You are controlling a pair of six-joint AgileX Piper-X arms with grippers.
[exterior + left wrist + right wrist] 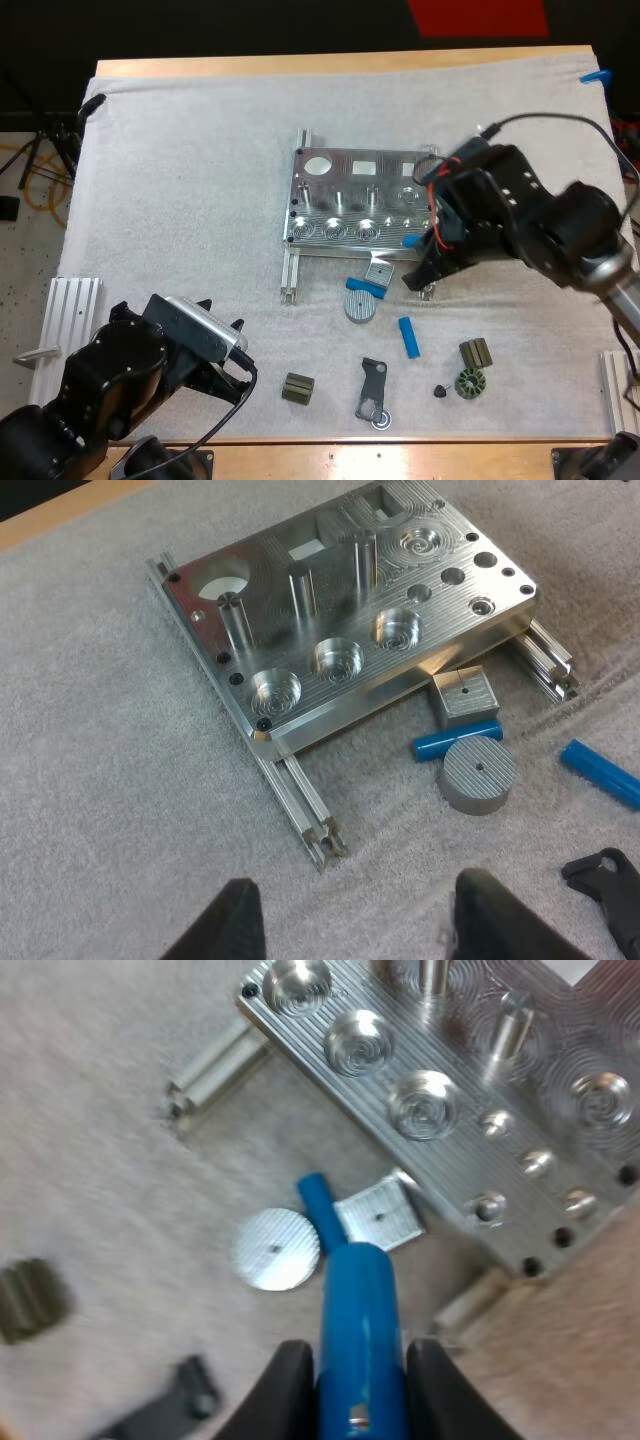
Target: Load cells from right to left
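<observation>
High view, near left: left gripper (pixel 365 928), fingers (pixel 237 925) spread wide over bare mat (pixel 180 200), gripping nothing. At centre: fixture (pixel 355 205). Just in front of it: square block (pixel 380 268), then disc (pixel 360 306) touching a cell (pixel 366 287). Nearer, alone: loose cell (pixel 408 337). At fixture's right front corner: right gripper (pixel 360 1375), fingers clamped on held cell (pixel 355 1290).

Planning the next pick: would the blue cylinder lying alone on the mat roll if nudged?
Likely yes: the blue cylinder lies on its round side with nothing touching it. The rough mat would probably slow it. It looks rigid and smooth, so a loose pinch might slip.
</observation>
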